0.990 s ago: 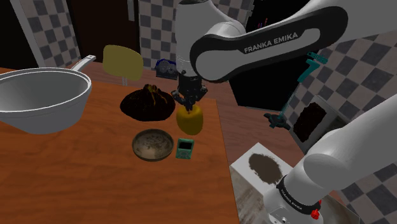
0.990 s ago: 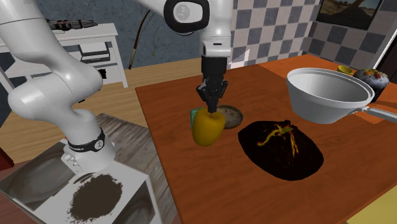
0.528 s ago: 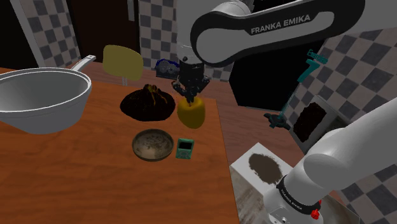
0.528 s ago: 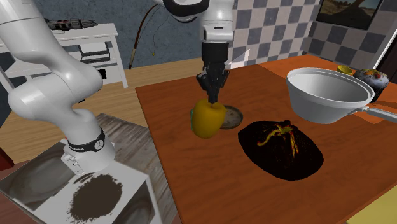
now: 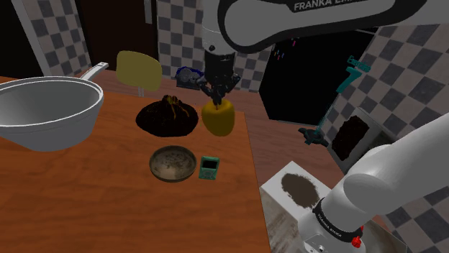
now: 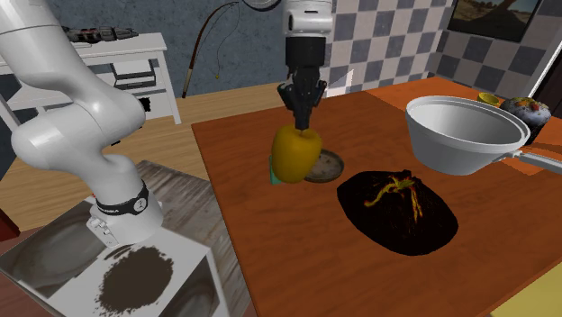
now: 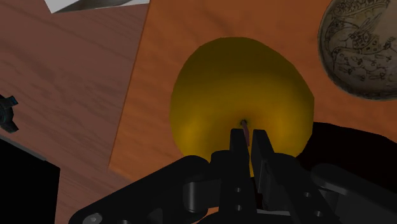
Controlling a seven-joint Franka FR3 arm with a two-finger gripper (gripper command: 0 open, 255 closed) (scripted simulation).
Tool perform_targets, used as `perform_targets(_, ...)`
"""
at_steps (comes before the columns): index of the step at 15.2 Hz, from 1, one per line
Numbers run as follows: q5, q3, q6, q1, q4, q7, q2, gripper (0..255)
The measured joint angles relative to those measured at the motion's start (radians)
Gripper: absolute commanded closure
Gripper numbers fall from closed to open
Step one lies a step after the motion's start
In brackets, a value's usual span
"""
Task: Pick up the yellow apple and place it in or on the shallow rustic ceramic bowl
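Claw (image 5: pixel 217 93) is clamped on just the stem of the yellow apple (image 5: pixel 218 119) hanging beneath it; a swing could shake it loose before the bowl (image 5: pixel 173 163) below.

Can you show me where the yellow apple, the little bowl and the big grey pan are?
yellow apple (image 5: pixel 218 118), shoulder view, middle of its side.
little bowl (image 5: pixel 173 164), shoulder view, its speckled inside.
big grey pan (image 5: pixel 43 136), shoulder view, its wall.
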Motion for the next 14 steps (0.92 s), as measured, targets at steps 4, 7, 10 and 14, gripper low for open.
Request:
perform_targets(4,-0.008,0.035,-0.054,0.009,0.080,0.045,0.036,255)
perform_targets(7,-0.031,0.088,-0.120,0.022,0.191,0.115,0.100,255)
perform_targets(10,-0.063,0.139,-0.189,0.038,0.306,0.185,0.172,255)
perform_targets(14,-0.147,0.221,-0.306,0.090,0.512,0.311,0.323,255)
